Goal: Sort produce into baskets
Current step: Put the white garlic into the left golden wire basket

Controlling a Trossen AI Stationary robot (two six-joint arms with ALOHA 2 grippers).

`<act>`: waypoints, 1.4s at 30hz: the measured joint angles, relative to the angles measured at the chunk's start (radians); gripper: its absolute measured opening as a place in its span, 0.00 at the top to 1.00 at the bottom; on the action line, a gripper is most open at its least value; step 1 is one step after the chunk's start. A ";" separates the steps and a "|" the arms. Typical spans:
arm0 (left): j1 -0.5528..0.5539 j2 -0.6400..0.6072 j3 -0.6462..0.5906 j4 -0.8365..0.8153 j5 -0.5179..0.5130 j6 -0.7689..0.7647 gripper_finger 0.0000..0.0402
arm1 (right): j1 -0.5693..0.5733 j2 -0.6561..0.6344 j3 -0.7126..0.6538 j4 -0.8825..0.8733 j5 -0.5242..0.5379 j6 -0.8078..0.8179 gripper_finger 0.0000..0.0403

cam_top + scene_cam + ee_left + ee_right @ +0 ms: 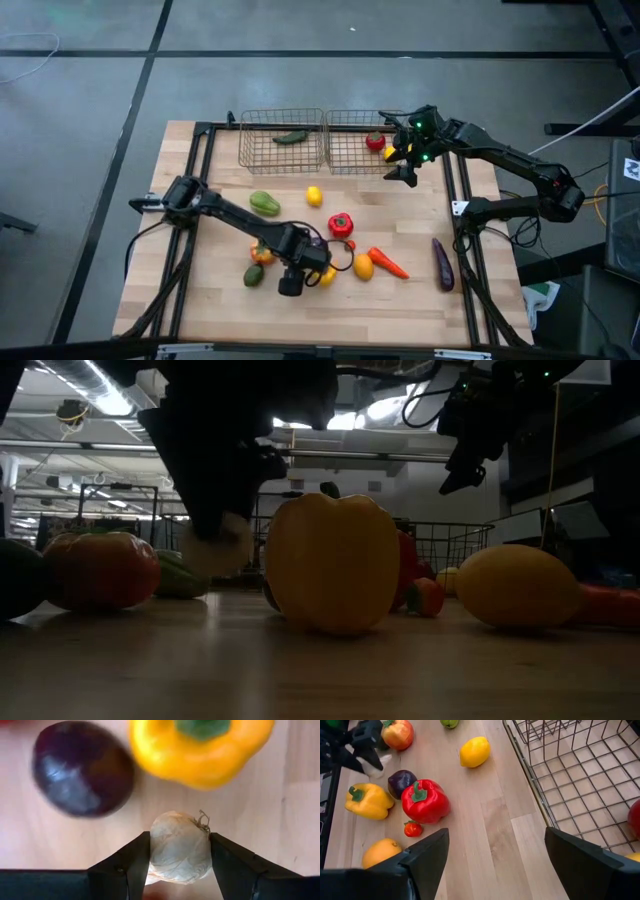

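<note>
The left end effector (pixel 291 284) sits low at the near middle of the worktop (pixel 420 300), its two fingers closed on a pale garlic bulb (pixel 180 854). The left wrist view alone shows this grip plainly: one finger (pixel 131 862) presses each flank of the bulb. From overhead the arm hides the bulb entirely. Just beyond the bulb in the wrist view lie a yellow pepper (pixel 202 750) and a dark purple onion (pixel 80 767), both on the wood.

The right end effector (pixel 405 165) hangs at the near right corner of the right basket (pixel 352 155), fingers spread wide with nothing between them. Its wrist view shows the basket's mesh floor and, on the worktop, a red pepper (pixel 425 801), a lemon (pixel 474 751) and a small tomato (pixel 413 828).

The high view shows a cucumber (pixel 291 137) in the left basket (pixel 280 152) and a red piece (pixel 374 142) in the right one. Loose on the worktop are a green chayote (pixel 264 203), a carrot (pixel 388 263) and an eggplant (pixel 442 265).
</note>
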 joint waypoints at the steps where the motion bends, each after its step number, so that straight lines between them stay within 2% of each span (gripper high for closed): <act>1: 0.005 0.000 0.010 -0.033 0.000 0.013 0.53 | 0.000 0.000 0.000 0.000 0.000 0.000 0.19; 7: 0.051 0.000 0.066 -0.184 -0.010 0.111 0.53 | 0.000 0.000 0.000 0.000 0.000 0.000 0.19; 11: 0.093 0.000 0.093 -0.277 -0.059 0.177 0.53 | 0.000 0.000 0.000 0.000 0.000 0.000 0.19; 17: 0.165 -0.001 0.134 -0.392 -0.166 0.260 0.53 | 0.000 0.000 0.000 0.000 0.000 0.000 0.19; 31: 0.354 -0.001 0.186 -0.486 -0.453 0.501 0.53 | 0.000 0.000 0.000 0.000 0.000 0.000 0.19; 39: 0.436 -0.001 0.282 -0.554 -0.648 0.555 0.53 | 0.000 0.000 0.000 0.000 0.000 -0.003 0.19; 42: 0.474 -0.001 0.305 -0.550 -0.685 0.567 0.53 | 0.000 0.000 0.000 0.001 0.000 -0.003 0.19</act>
